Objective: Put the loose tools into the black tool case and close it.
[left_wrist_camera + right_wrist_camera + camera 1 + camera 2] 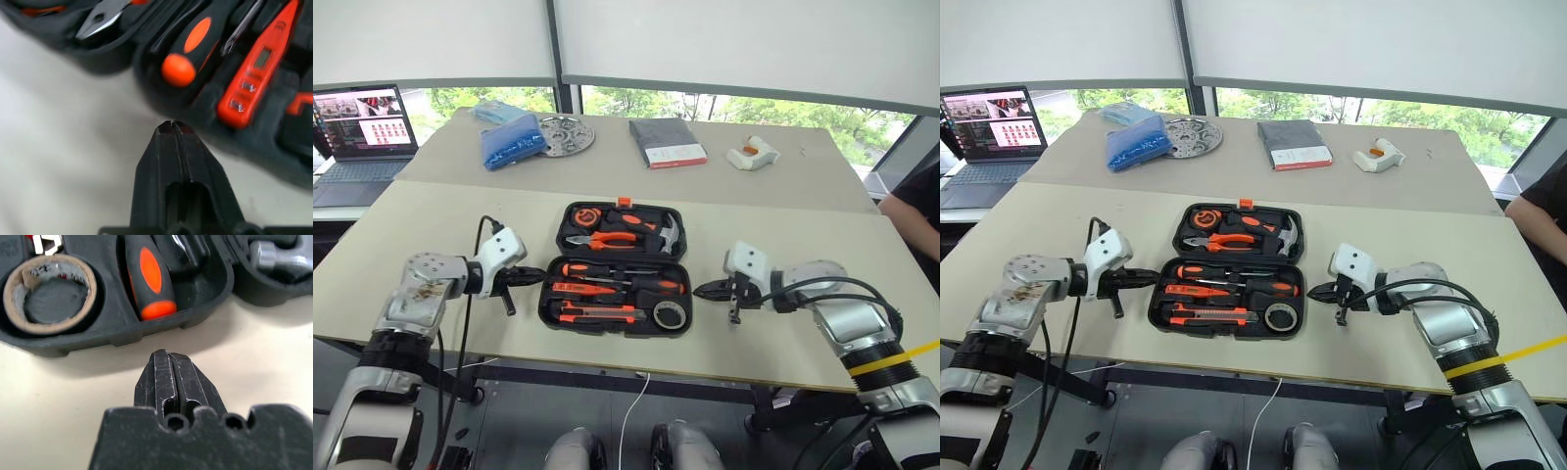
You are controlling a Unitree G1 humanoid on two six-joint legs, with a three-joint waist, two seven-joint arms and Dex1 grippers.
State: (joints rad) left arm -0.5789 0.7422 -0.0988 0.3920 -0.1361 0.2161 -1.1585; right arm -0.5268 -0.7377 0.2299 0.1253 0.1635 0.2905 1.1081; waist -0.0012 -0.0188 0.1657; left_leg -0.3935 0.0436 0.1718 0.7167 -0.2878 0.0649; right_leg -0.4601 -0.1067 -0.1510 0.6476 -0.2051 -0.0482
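On the near beige table point(431, 225), the black tool case point(617, 266) lies open at the centre, lid half at 12 o'clock and base half at 6 o'clock. At the case's 9 o'clock the left gripper point(530, 277) hangs just beside the base half's rim, its two black fingers pressed together with nothing between them; the left wrist view shows the tip point(172, 128) near the rim but apart from it, facing the butt of an orange-and-black screwdriver point(193, 51) and an all-orange tester screwdriver point(259, 63) seated in their recesses. At the case's 3 o'clock the right gripper point(703, 290) is likewise clamped shut and empty, its tip point(165, 357) over bare table just short of the case wall, with a screwdriver handle point(146, 276) and a tape roll point(49, 293) lying inside. Pliers point(607, 238) and a hammer point(668, 233) sit in the lid half.
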